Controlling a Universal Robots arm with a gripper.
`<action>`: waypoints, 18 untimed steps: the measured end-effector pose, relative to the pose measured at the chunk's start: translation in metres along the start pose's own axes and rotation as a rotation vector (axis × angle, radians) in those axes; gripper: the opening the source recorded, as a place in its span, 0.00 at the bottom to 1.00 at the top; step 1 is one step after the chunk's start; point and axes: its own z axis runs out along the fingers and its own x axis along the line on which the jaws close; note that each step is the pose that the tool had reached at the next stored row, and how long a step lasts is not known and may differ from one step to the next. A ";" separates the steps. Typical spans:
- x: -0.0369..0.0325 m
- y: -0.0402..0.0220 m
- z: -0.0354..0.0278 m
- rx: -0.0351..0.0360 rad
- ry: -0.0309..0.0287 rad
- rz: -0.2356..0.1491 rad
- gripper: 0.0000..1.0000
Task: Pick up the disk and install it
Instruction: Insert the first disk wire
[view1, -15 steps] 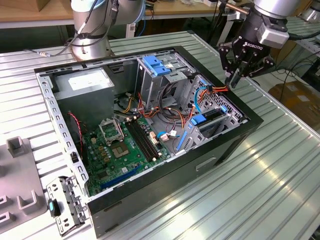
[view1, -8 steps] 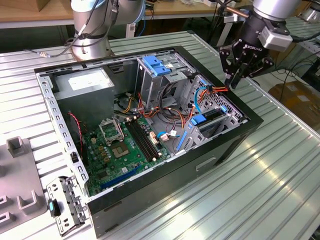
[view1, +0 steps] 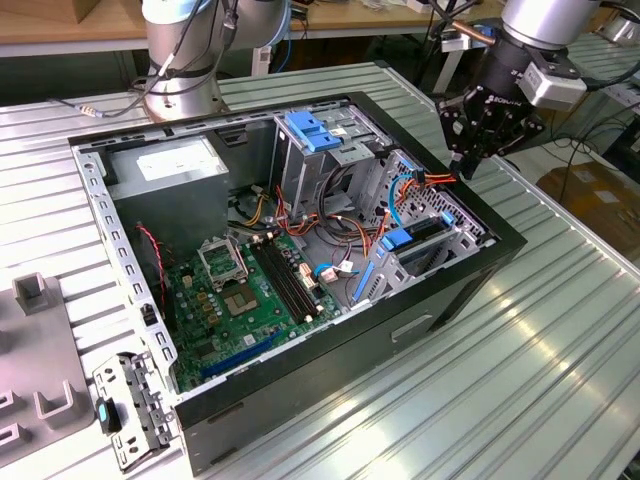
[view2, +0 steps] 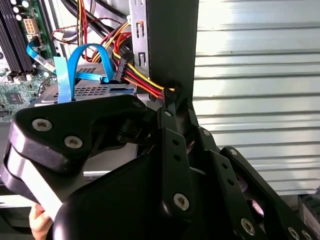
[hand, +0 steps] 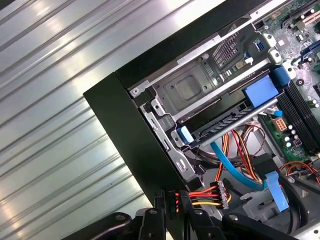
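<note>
The disk (hand: 220, 126) sits on edge in the drive cage (hand: 187, 90) at the computer case (view1: 450, 300) corner, just below the hand (view1: 467, 168), whose fingers are part open around power wires. Red and yellow power wires (hand: 200, 195) and a blue cable (hand: 235, 172) lie between them, above the ribbed metal worktop (view1: 530, 400)

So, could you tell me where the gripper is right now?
The gripper hangs toward the exterior view's right, over the far corner of the open computer case, with its fingers around the red and yellow wires.
</note>
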 end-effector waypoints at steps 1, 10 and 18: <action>0.0000 0.0000 0.0002 0.0001 0.0003 -0.001 0.25; -0.0004 0.0001 0.0052 0.0042 -0.0014 -0.007 0.25; -0.0001 0.0000 -0.0013 0.0044 -0.0015 -0.007 0.16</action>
